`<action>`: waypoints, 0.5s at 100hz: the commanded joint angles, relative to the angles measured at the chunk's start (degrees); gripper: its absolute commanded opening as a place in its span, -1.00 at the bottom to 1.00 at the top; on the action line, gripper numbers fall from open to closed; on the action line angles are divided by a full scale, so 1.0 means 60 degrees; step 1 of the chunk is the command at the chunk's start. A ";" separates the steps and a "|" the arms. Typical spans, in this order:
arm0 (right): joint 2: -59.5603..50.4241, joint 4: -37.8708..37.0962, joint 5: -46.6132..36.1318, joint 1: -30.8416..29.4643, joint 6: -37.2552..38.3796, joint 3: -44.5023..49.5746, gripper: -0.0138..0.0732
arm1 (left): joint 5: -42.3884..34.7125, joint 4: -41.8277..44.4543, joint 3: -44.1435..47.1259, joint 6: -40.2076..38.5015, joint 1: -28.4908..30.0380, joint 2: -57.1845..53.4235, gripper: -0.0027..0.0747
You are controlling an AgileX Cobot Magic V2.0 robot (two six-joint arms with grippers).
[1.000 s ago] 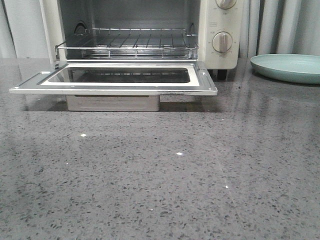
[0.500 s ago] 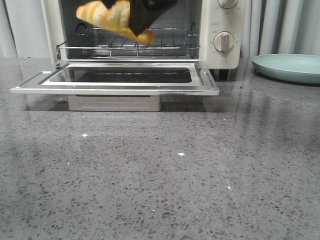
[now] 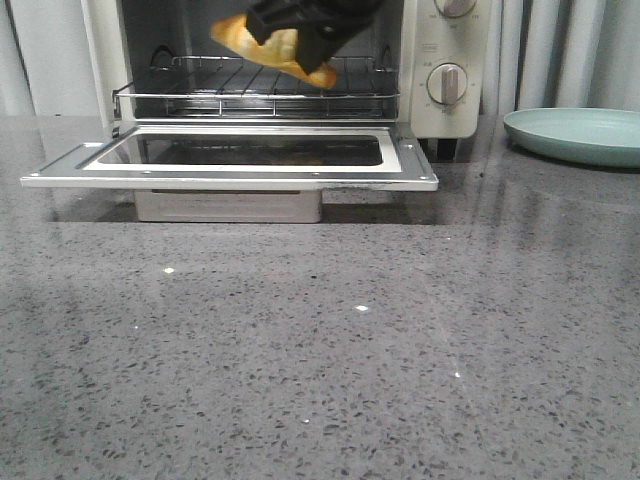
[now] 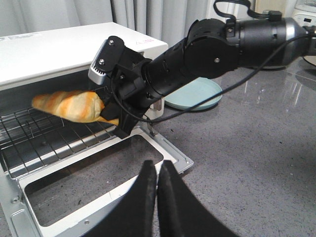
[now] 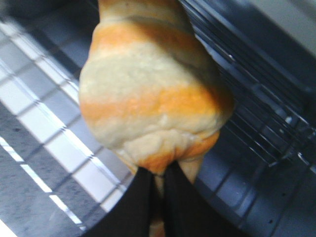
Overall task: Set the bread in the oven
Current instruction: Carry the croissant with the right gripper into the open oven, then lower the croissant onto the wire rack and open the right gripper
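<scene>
The right gripper is clamped on one end of the bread, holding the striped roll in the air just above the wire rack at the mouth of the oven, whose door lies folded down flat over the desk. The roll hangs clear of the rack, its free end pointing into the cavity. The left gripper hovers over the desk in front of the door with its fingers pressed together and nothing between them. To finish this step well, the right arm should likely carry the roll deeper over the rack, lower it until the underside touches the wires, then release, so it neither drops nor rolls forward onto the door. The pale green plate sits well apart, to the right of the oven.
</scene>
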 commanded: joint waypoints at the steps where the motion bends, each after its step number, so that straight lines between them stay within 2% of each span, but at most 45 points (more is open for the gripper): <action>1: -0.0389 -0.0127 -0.0571 -0.0288 0.0101 -0.0364 -0.73 | -0.0471 -0.0318 -0.0290 -0.0076 0.0028 -0.0008 -0.99; 4: -0.0367 -0.0083 -0.0622 -0.0349 0.0101 -0.0364 -0.63 | -0.0471 -0.0318 -0.0290 -0.0076 0.0028 -0.0008 -0.99; 8: -0.0349 -0.0010 -0.0667 -0.0401 0.0101 -0.0364 -0.40 | -0.0471 -0.0318 -0.0290 -0.0076 0.0028 -0.0008 -0.99; 11: -0.0349 0.0037 -0.0711 -0.0417 0.0101 -0.0364 -0.20 | -0.0471 -0.0318 -0.0290 -0.0076 0.0028 -0.0008 -0.99; 18: -0.0349 0.0033 -0.0838 -0.0417 0.0101 -0.0364 0.39 | -0.0471 -0.0268 -0.0290 -0.0076 0.0028 -0.0008 -0.99; 21: -0.0349 0.0033 -0.0859 -0.0417 0.0101 -0.0364 0.58 | -0.0471 -0.0215 -0.0290 -0.0076 0.0028 -0.0008 -0.99; 25: -0.0349 0.0033 -0.0859 -0.0417 0.0101 -0.0364 0.78 | -0.0471 -0.0150 -0.0290 -0.0076 0.0028 -0.0008 -0.99; 28: -0.0349 0.0068 -0.0859 -0.0417 0.0101 -0.0364 0.85 | -0.0511 -0.0126 -0.0290 -0.0076 0.0028 -0.0008 -0.99; 41: -0.0558 0.0880 -0.0342 -0.0417 0.0121 -0.0364 0.72 | -0.0928 0.0110 -0.0290 -0.0091 0.0028 -0.0149 -0.99; 50: -0.0889 0.1241 0.0156 -0.0417 0.0121 -0.0326 0.39 | -0.1378 0.0337 -0.0290 -0.0287 0.0167 -0.0495 -0.99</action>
